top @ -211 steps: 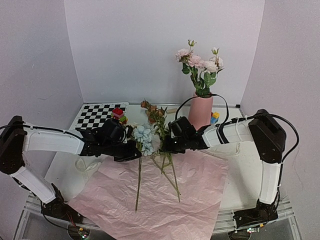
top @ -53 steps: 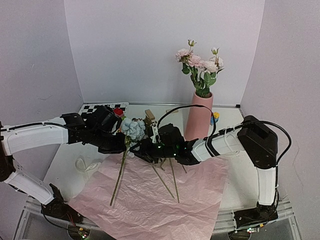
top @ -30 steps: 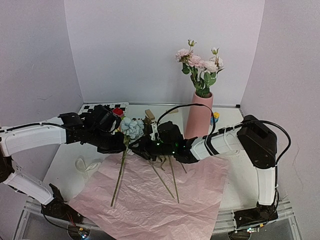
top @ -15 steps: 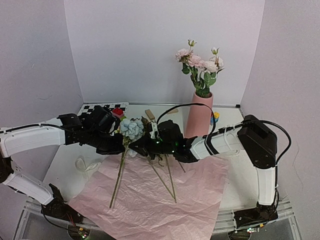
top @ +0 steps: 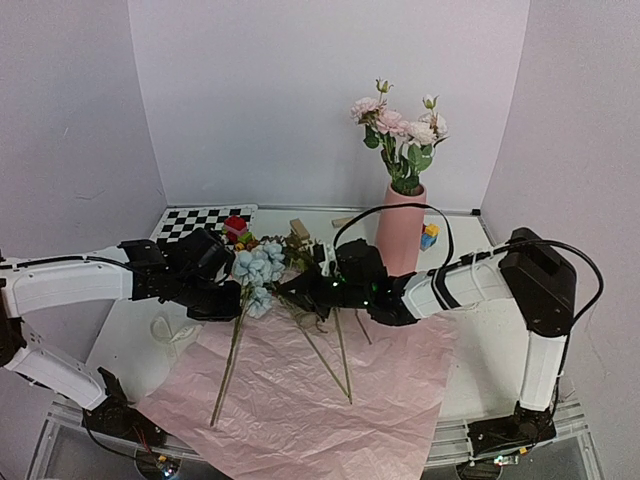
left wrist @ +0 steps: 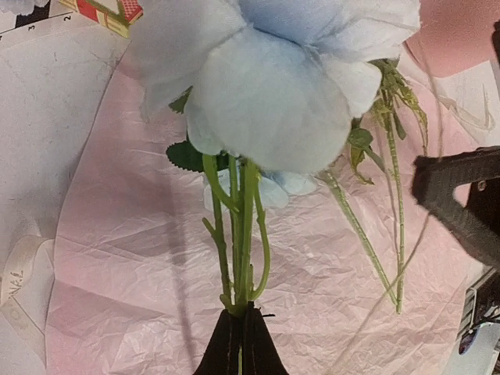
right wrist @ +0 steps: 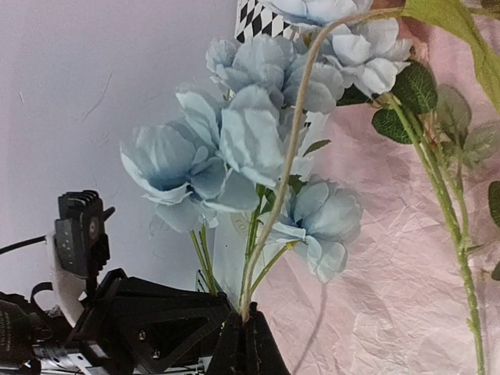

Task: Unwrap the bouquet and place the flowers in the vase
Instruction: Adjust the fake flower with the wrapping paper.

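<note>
Your blue flower [top: 255, 272] leans over the pink paper [top: 300, 410], its green stems pinched in the left hand [left wrist: 241, 314], likely so it lifts clear on its own. The right hand [right wrist: 244, 316] is pressed tight on a thin tan stem [right wrist: 291, 152], probably the brown spray's. The vase [top: 399, 235] stands behind, holding pink blooms [top: 398, 122]. The wrist views show both pinches; only the top view shows the whole vase.

Right gripper [right wrist: 244, 319] has just pinched shut on a thin tan stem [right wrist: 286, 176] next to the light-blue artificial flower [top: 255, 272]. That flower, in the left gripper [left wrist: 241, 316], now hangs lower and further left, stem tip nearer the crinkled pink paper sheet's [top: 400, 390] front edge.
</note>
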